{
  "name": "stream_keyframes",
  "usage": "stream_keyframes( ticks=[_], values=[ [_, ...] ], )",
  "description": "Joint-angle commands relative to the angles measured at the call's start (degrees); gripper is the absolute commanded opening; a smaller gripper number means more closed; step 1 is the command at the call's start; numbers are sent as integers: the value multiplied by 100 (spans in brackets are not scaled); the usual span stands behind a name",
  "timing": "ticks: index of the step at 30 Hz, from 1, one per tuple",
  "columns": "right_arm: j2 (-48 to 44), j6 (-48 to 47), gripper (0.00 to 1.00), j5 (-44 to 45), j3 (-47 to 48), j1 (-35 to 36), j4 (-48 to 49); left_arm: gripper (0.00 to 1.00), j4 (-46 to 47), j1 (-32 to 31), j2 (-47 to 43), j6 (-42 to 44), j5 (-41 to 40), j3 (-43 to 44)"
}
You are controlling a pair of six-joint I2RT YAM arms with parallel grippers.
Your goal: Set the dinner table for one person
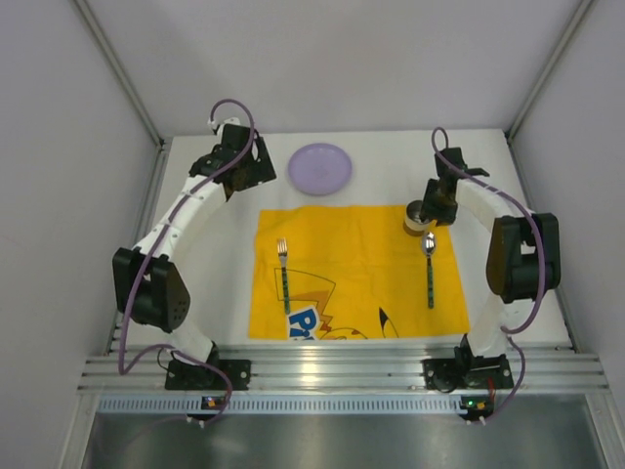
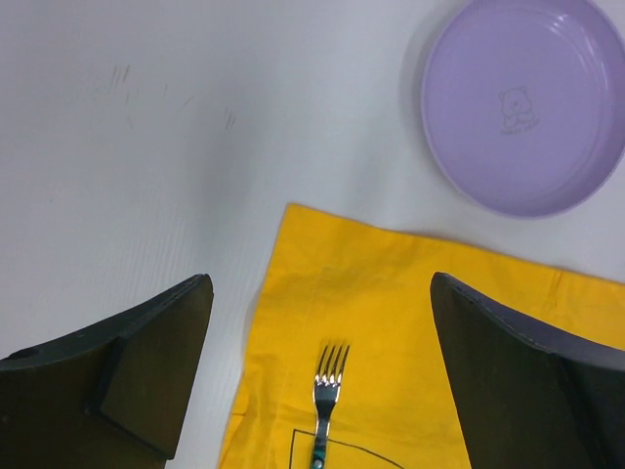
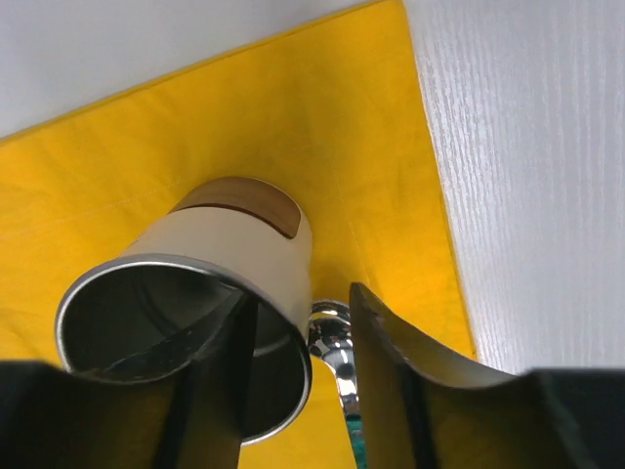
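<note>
Left end effector (image 2: 320,293) wide, right end effector (image 3: 301,318) opening

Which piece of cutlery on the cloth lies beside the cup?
The spoon, at the right of the cloth, its bowl by the cup; the fork lies apart at the left.

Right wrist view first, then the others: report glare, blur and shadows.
Right wrist: spoon bowl glares bright beside the cup; near fingers dark, soft-edged. Left wrist: fork tines glint; plate evenly lit, sharp. Top external: diffuse light, only faint shadows on the dinner table.
</note>
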Motion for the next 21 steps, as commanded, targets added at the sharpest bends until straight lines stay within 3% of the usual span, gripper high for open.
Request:
stream_keyframes(
  ticks=[1,2,4,12,21],
  values=[
    [-161,-4,49,-261,-205,-9,284,98,558,152,221,170,221,309],
    [-231,-4,73,-262,-213,-9,267,98,505,170,527,152,449,589],
    [-442,13,92,-218,-179,-17,179,98,417,205,862,144,643,854],
    [-1653,13,94,-341,-187,-9,-287,98,847,205,2259,91,1294,1733],
    [-3192,-31,94,-236,-837,-26,-919,97,953,205,3588,-111,1936,2613]
  ],
)
